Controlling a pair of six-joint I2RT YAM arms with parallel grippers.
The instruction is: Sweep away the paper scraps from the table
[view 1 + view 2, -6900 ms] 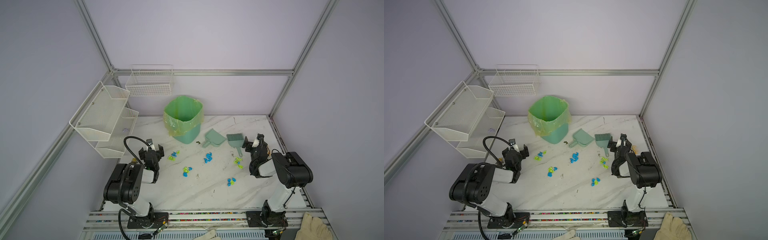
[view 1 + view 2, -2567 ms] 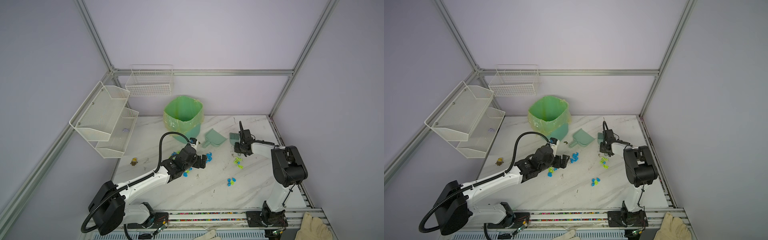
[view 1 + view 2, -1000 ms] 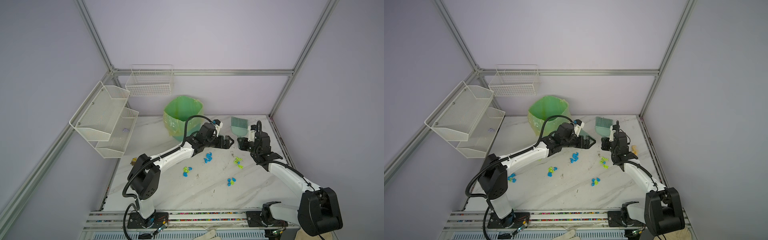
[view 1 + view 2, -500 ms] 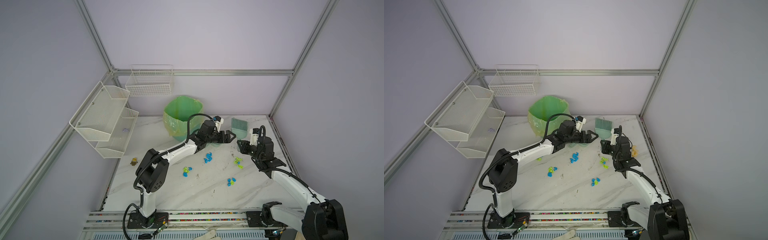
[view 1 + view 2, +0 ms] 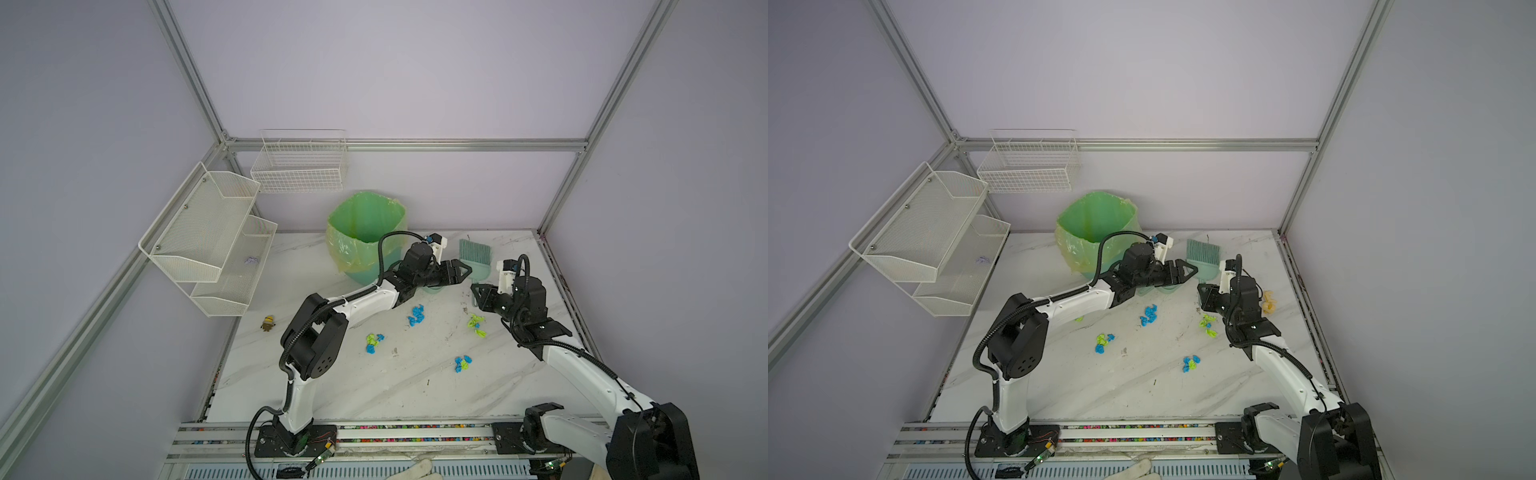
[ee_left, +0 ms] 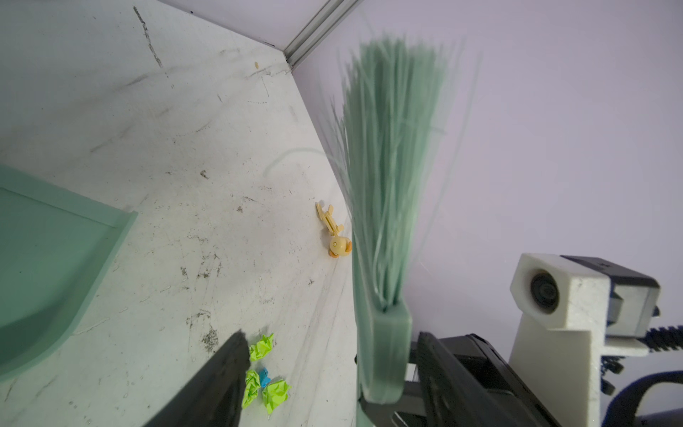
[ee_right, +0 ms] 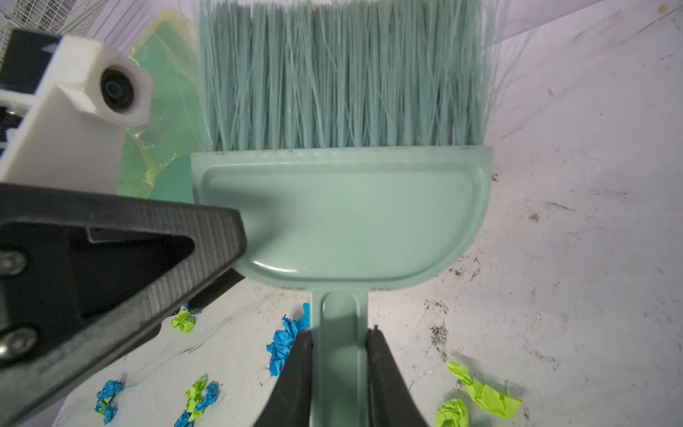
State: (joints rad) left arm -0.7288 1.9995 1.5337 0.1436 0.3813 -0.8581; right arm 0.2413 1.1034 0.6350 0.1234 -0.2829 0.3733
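Observation:
My right gripper (image 7: 339, 332) is shut on the handle of a mint-green brush (image 7: 343, 214), held bristles-up at the back right of the table (image 5: 415, 395). My left gripper (image 6: 331, 334) reaches across and stands open, one finger on either side of the brush's head (image 6: 384, 355), with gaps on both sides. In both top views the two grippers (image 5: 462, 274) (image 5: 476, 289) meet by the brush (image 5: 1202, 253). Blue and lime-green paper scraps lie in clusters on the table (image 5: 417, 315) (image 5: 372, 343) (image 5: 476, 324) (image 5: 462, 363). A mint dustpan (image 6: 44, 258) lies flat under the left arm.
A bin with a green liner (image 5: 365, 232) stands at the back, just behind the left arm. A small yellow toy figure (image 5: 1268, 302) lies near the right edge and another small toy (image 5: 269, 323) at the left. White wire shelves (image 5: 212, 241) hang on the left wall.
My left gripper's jaws have narrowed around the brush head. The right gripper has closed on the handle and lifted the brush off the table.

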